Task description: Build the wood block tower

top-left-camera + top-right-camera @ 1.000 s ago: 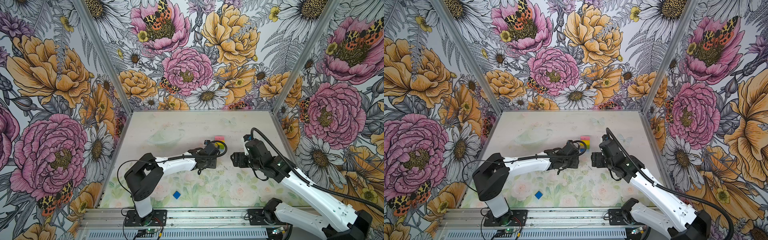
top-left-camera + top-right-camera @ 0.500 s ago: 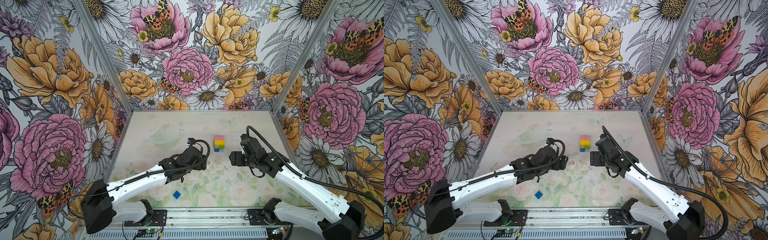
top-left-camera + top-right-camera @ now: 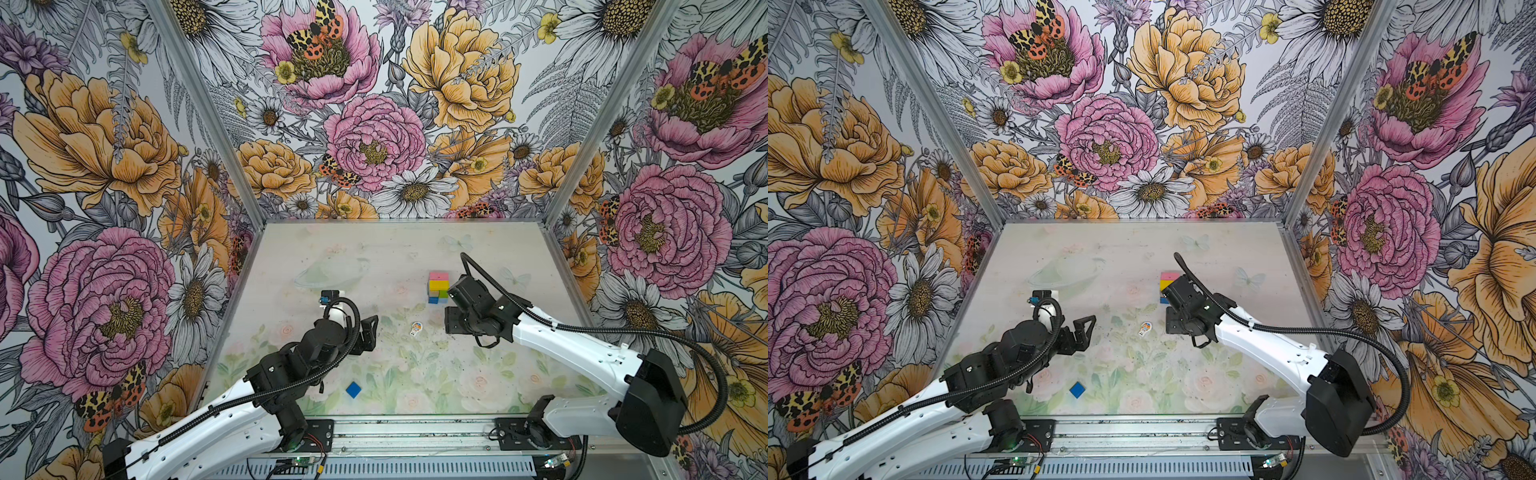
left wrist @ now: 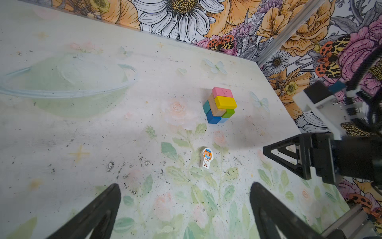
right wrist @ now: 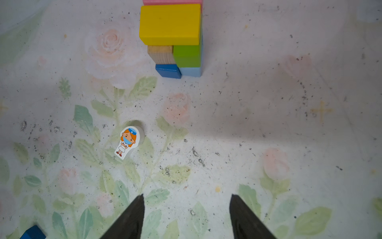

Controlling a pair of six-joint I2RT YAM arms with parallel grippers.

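The wood block tower stands at the table's middle right, free of both grippers. Pink and yellow bricks lie on top, tan and green bricks under them, and dark blue, light blue and teal cubes at the base. A loose dark blue cube lies near the front edge. My left gripper hangs open and empty, left of the tower and well short of it. My right gripper is open and empty, just in front of the tower.
A small white nurse-like figure lies flat between the two grippers. Floral walls close the table on three sides. A metal rail carrying the arm bases runs along the front.
My left gripper opened and drew back to the front left. The right gripper's jaws narrowed a little.
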